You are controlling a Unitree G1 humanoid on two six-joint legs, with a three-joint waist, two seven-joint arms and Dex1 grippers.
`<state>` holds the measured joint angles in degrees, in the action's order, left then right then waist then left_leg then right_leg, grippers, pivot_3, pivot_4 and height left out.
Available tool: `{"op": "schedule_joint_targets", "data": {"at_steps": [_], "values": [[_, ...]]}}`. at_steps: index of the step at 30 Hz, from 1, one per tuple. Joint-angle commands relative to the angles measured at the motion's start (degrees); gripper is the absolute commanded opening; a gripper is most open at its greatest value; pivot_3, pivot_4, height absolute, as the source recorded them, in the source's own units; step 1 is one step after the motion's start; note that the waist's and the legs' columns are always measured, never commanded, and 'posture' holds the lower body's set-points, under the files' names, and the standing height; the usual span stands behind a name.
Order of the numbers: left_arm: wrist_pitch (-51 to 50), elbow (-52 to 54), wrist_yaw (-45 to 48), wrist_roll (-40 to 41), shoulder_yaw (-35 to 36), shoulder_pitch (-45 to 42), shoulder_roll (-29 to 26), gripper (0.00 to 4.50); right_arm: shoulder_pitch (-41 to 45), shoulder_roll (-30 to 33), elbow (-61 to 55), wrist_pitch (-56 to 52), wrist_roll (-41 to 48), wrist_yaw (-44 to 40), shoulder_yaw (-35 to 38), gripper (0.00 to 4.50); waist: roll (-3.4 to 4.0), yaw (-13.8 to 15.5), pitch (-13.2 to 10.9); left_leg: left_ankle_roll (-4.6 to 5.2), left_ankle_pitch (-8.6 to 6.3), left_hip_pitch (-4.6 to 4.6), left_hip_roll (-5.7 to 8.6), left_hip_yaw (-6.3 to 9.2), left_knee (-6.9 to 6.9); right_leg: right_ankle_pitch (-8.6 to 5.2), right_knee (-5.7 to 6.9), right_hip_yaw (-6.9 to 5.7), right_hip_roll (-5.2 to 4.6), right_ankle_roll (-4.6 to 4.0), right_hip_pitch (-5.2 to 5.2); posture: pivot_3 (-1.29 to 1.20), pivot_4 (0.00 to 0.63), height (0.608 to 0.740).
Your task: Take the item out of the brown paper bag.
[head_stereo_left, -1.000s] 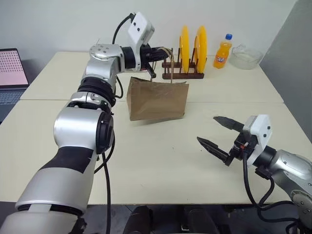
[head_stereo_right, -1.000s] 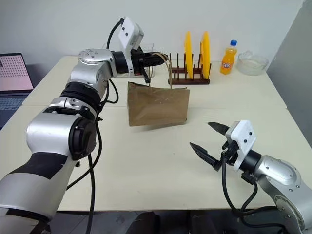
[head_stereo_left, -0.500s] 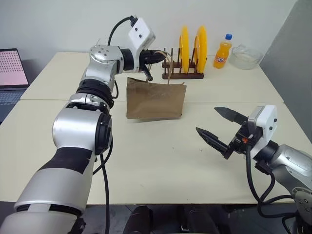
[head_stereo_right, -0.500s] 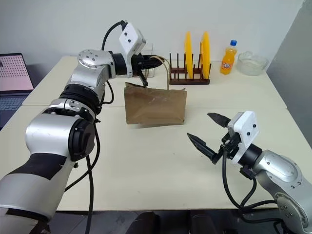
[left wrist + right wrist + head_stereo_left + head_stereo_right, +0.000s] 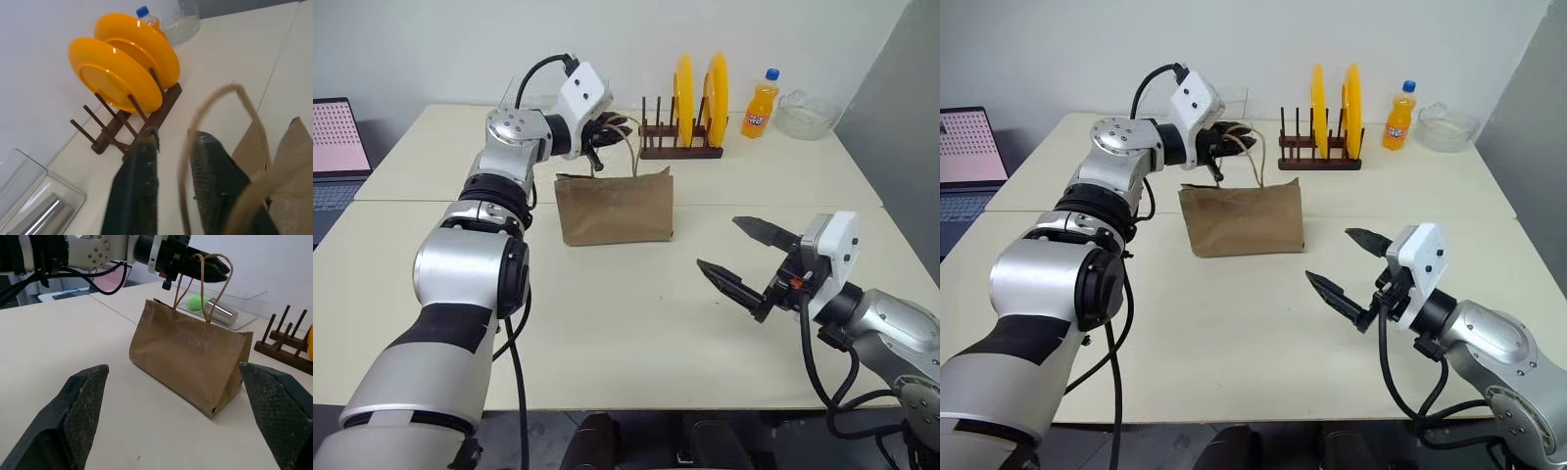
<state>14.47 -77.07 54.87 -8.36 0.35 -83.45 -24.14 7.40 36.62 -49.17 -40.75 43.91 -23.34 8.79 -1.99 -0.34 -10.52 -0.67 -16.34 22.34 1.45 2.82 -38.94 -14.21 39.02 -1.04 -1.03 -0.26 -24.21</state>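
Note:
The brown paper bag (image 5: 614, 208) stands on the table (image 5: 607, 323), creased, its two thin loop handles (image 5: 628, 149) rising from the top. My left gripper (image 5: 610, 130) hovers level just above the bag's top. In the left wrist view its fingers (image 5: 139, 186) stand a little apart, and one handle strand (image 5: 188, 161) runs loose through the gap. The item inside the bag is hidden. My right gripper (image 5: 719, 243) is wide open and empty, above the table to the bag's right, pointing at the bag (image 5: 188, 352).
A wooden dish rack (image 5: 680, 149) with two yellow plates stands behind the bag. An orange soda bottle (image 5: 760, 106) and a glass bowl (image 5: 808, 113) are at the back right. A laptop (image 5: 337, 147) sits far left. A clear tray (image 5: 234, 313) holds a metal cylinder and something green.
The bag hung clear of the table from my shut left gripper; it now rests on the table further left. The left fingers have parted. My right gripper barely moved.

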Motion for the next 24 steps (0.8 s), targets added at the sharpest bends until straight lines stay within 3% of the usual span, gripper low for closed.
{"op": "schedule_joint_targets", "data": {"at_steps": [1, 3, 13, 18, 20, 24], "values": [[0.67, 1.74, 2.10, 0.86, 0.66, -0.20, -1.56, 2.14, 0.90, 0.38, -0.81, 1.02, -0.34, -0.11, -0.09, 4.50, 0.00, -0.01, 0.00, 0.00, 0.00, 0.00, 0.00, 0.00, 0.00, 0.00, 0.00, 0.00, 0.00, 0.00, 0.00, 0.00, 0.150, 0.740], [0.74, 2.25, 4.97, 0.98, 0.42, 0.81, -2.47, 2.69, 1.23, 0.50, -0.53, 1.19, -0.57, -0.51, -0.46, 4.50, 0.00, -0.09, 0.00, 0.00, 0.00, 0.00, 0.00, 0.00, 0.00, 0.00, 0.00, 0.00, 0.00, 0.00, 0.00, 0.00, 0.150, 0.740], [-1.04, 6.04, 12.39, 4.14, 2.12, 5.10, -8.64, 2.69, 2.82, 1.20, 2.41, 3.13, -3.95, -4.05, -3.64, 4.50, 0.00, -0.13, 0.00, 0.00, 0.00, -0.02, -0.01, 0.01, 0.00, 0.00, 0.01, 0.00, 0.01, -0.01, 0.01, 0.00, 0.150, 0.740], [-5.92, 13.41, 15.62, 8.30, 4.28, 10.13, -11.69, 2.69, 5.17, 1.02, 5.81, 5.66, -7.31, -6.17, -5.83, 4.50, 0.01, -0.28, 0.01, 0.00, 0.00, -0.10, -0.02, -0.02, -0.01, 0.01, 0.02, 0.03, 0.01, -0.01, 0.04, 0.00, 0.150, 0.740], [-9.77, 23.39, 15.77, 10.94, 5.92, 15.78, -14.19, 2.69, 6.95, 0.92, 8.18, 7.09, -8.78, -7.49, -6.69, 4.50, 0.02, -0.71, 0.01, 0.00, 0.00, -0.11, -0.03, 0.00, -0.01, 0.01, 0.04, 0.03, 0.01, -0.01, 0.04, 0.00, 0.150, 0.740], [-26.98, 55.59, 8.24, 18.56, 13.37, 33.69, -17.12, 2.69, 10.23, -0.21, 13.39, 10.23, -10.98, -9.23, -7.05, 4.50, 0.02, -1.60, 0.01, -0.01, 0.01, -0.25, -0.06, -0.06, 0.05, 0.01, 0.04, 0.23, 0.01, -0.03, 0.05, 0.00, 0.150, 0.740]]}}
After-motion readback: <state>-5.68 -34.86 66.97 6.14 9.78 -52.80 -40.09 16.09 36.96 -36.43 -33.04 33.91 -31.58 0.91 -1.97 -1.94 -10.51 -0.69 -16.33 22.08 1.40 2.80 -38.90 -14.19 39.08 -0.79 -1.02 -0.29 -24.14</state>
